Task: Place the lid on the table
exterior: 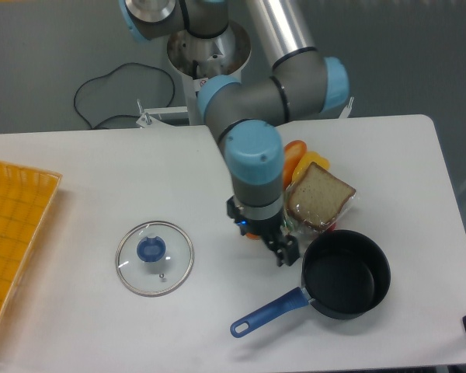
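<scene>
While the lid [154,258] lies flat on the table [93,171], knob upward, it sits in the left-centre of the white surface with bare tabletop all around it and nothing touching it. Its clear glass disc shows the table through it, its thin metal rim forms a full circle, and its blue knob [151,249] stands at the centre. To the right, well apart from the lid, the gripper [279,250] hangs below the arm's [252,167] grey and light-blue wrist, well above the table and just beside the rim of the saucepan [346,273]; nothing is seen between its dark fingers, but whether they are spread or closed cannot be told from this view. The saucepan is dark and empty, standing upright with its blue handle [268,311] pointing toward the lower left. Behind the gripper, partly hidden by the arm, lies a heap of toy food: an orange baguette [295,149], a yellow piece [314,162], and a slice of bread [319,198] in clear wrap, touching one another. At the far left edge, an orange-yellow gridded tray [15,233] rests on the table, partly cut off by the frame. A black cable [109,85] loops behind the table's rear edge.
</scene>
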